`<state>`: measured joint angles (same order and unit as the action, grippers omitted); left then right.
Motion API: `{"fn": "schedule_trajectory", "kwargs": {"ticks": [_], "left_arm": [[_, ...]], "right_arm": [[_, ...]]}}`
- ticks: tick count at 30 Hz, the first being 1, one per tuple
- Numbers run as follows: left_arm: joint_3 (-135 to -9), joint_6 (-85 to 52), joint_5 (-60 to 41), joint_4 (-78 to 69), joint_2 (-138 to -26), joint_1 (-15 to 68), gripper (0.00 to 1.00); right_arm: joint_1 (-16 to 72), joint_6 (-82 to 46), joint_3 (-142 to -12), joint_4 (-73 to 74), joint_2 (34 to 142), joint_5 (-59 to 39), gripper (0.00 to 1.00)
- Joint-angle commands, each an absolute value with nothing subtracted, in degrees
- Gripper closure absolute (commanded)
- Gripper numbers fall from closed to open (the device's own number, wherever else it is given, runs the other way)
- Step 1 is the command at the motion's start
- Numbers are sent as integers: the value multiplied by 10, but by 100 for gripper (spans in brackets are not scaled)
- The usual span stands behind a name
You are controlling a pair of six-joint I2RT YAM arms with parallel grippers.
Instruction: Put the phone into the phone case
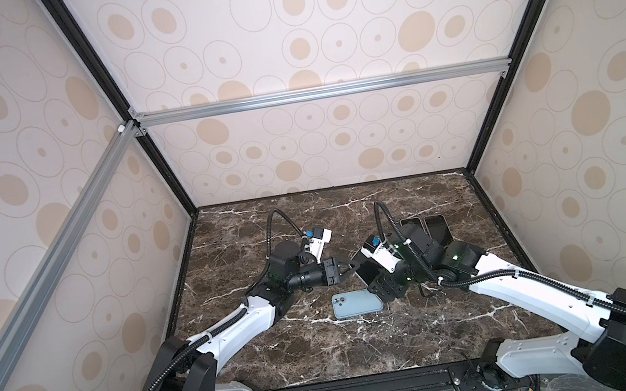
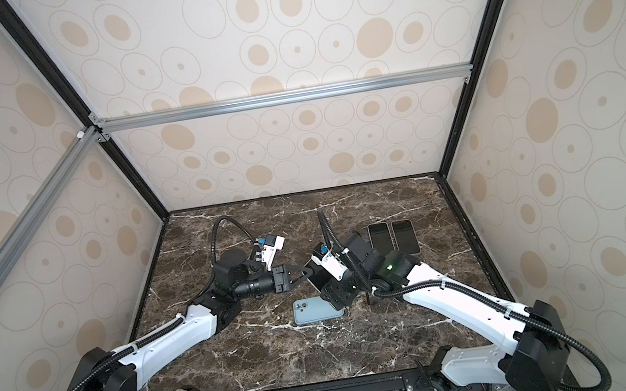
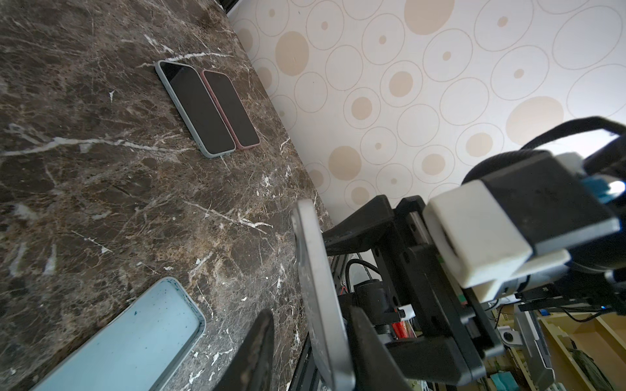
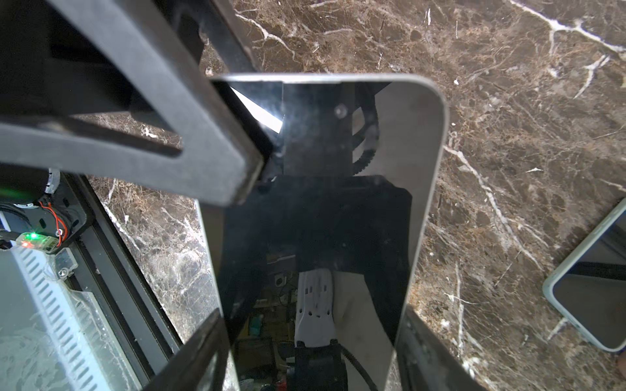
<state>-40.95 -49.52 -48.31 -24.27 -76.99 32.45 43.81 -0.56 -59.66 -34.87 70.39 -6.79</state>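
Right claw (image 4: 311, 345) clamps one phone (image 4: 338, 203); left claw (image 1: 351, 267) grip unclear; one empty case (image 1: 357, 303)

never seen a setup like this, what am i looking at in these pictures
Two robot arms stand at a marble table. Two pictures look down from two overhead cameras; the other two come from cameras on the arms' wrists. On it lie an empty light blue phone case and, at the far right, a phone in a pale case beside a phone in a pink case. The right gripper holds a bare phone by its long edges, above the table. The left gripper straddles its end, jaws open.
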Motion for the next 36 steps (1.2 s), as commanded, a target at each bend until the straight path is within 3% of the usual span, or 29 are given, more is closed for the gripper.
{"fn": "schedule_trajectory", "kwargs": {"ticks": [1, 9, 19, 28, 30, 36], "left_arm": [[-418, -501, -488, -254, -767, 320, 67], [-401, -523, -498, -290, -770, 320, 83], [-391, -530, -506, -304, -771, 320, 93], [-391, -535, -504, -316, -767, 320, 97], [-392, -535, -502, -319, -767, 320, 98], [-396, -523, -502, -320, -764, 316, 99]], "right_arm": [[446, 7, -621, -351, 709, -60, 79], [450, 9, -626, -362, 714, -46, 77], [451, 3, -623, -370, 707, -33, 64], [452, -6, -614, -374, 689, -48, 11], [451, -10, -615, -385, 689, -54, 5], [450, -25, -615, -398, 679, -68, 0]]}}
